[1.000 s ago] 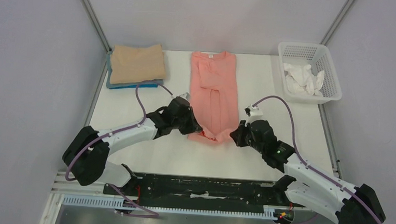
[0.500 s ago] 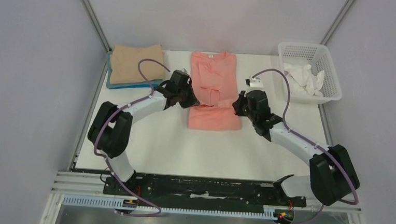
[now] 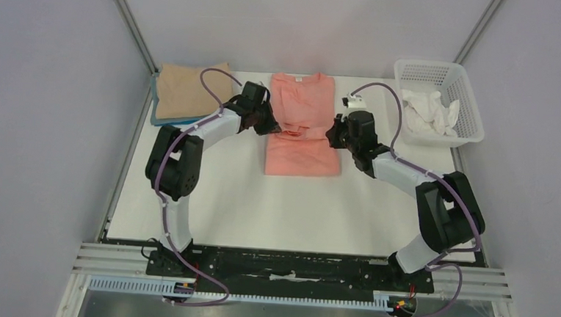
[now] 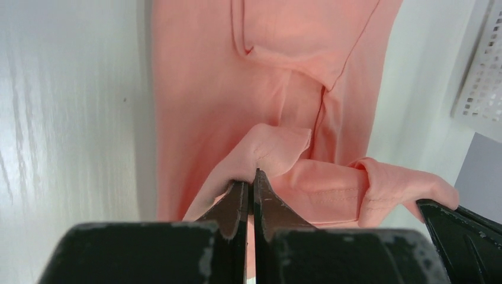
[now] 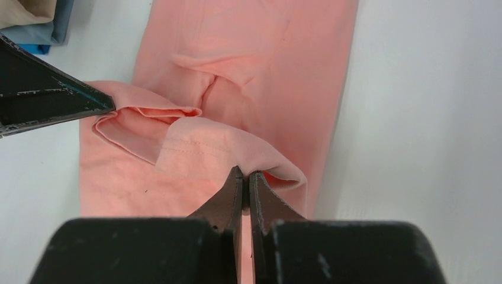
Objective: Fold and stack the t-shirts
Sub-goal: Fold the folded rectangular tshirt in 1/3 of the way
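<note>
A salmon-pink t-shirt (image 3: 303,127) lies lengthways at the table's far middle, its near hem lifted and carried over its body. My left gripper (image 3: 271,127) is shut on the hem's left corner (image 4: 269,148). My right gripper (image 3: 332,136) is shut on the hem's right corner (image 5: 260,158). The hem hangs between them above the shirt's middle. A tan folded t-shirt (image 3: 193,89) lies on a blue folded one (image 3: 186,118) at the far left. The right gripper's black finger shows at the lower right of the left wrist view (image 4: 459,228).
A white plastic lattice basket (image 3: 447,84) with crumpled white cloth (image 3: 429,110) stands at the far right. Grey walls and metal posts close in the table at the left, right and back. A black rail (image 3: 286,265) runs along the near edge.
Both grippers have carried the pink shirt's near hem away from me, from the near end up over the shirt's middle, so the shirt's lower half is now doubled over. Both arms stretched out farther.
</note>
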Tool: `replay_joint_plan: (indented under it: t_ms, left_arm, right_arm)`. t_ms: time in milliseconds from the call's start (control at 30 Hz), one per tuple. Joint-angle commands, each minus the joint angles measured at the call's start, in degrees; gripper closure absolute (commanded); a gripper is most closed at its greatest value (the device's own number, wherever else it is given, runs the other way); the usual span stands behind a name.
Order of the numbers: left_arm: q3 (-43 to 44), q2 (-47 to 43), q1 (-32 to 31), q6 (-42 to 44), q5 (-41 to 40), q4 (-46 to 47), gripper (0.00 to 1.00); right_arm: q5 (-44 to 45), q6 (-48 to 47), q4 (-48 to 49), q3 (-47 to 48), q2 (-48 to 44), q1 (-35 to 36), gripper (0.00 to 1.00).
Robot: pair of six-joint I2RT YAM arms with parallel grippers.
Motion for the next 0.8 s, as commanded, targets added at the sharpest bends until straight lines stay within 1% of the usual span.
replay_joint_plan:
  t_ms: [0,67,100,200,267,300,333,367,400,500,567,600,633,667,767]
  left_arm:
    - [7.18,4.68,0.74,5.5,3.88,-1.33,0.97]
    - [9.36,7.08,0.76,6.06,5.18,-2.18,0.96]
    - [10.27,8.35,0.83,6.17,5.27,-2.85,0.95]
    - [12.18,10.48,1.07,6.55,5.11,-3.85,0.94]
    - [12.95,11.35,1.49,6.55,4.6,-3.85,0.88]
    - [13.66,11.77,1.65,6.46,4.13,-4.29,0.87]
    - [14.55,12.31,1.97,6.51,3.97,-4.78,0.83]
    - [15.4,12.81,2.22,6.51,3.88,-5.07,0.75]
    - [16.73,13.16,2.54,6.38,4.0,-5.78,0.68]
    - [22.26,13.44,3.65,7.44,3.96,-8.84,0.43]
    - [23.66,12.03,3.96,7.94,2.24,-10.5,0.35]
    - [23.15,10.64,3.97,8.02,1.28,-10.77,0.3]
    - [21.45,8.96,3.99,8.04,0.58,-10.67,0.27]
    - [19.07,7.53,4.01,7.9,-0.12,-9.92,0.24]
    - [11.81,2.56,3.91,7.56,-1.1,-8.06,0.21]
  right_arm:
    - [-1.04,-1.16,3.93,3.82,2.94,-1.67,1.0]
    - [-1.04,-0.64,3.93,4.63,4.84,-2.35,1.0]
    - [-2.66,-0.53,3.88,5.11,5.87,-2.7,1.0]
    - [-3.83,0.1,4.26,6.39,8.44,-3.74,1.0]
    - [-5.41,-0.09,4.6,7.68,10.55,-4.31,1.0]
    - [-5.82,-0.02,4.59,8.77,11.83,-4.64,0.99]
    - [-6.43,0.21,4.37,9.76,13.08,-5.07,0.95]
    - [-6.82,0.53,3.94,10.75,14.06,-5.37,0.86]
    - [-6.99,0.61,3.34,11.94,14.88,-5.73,0.7]
    - [-7.4,-0.35,1.69,15.25,15.64,-6.36,0.45]
    - [-6.73,-1.0,0.35,16.46,14.71,-6.46,0.29]
    - [-6.53,-1.15,0.18,16.21,13.9,-6.46,0.18]
    - [-6.46,-1.22,0.19,15.31,12.69,-6.49,0.04]
    - [-6.35,-1.2,0.11,13.84,11.28,-6.46,0.02]
    - [-6.8,-1.17,0.22,8.04,6.58,-6.45,0.02]
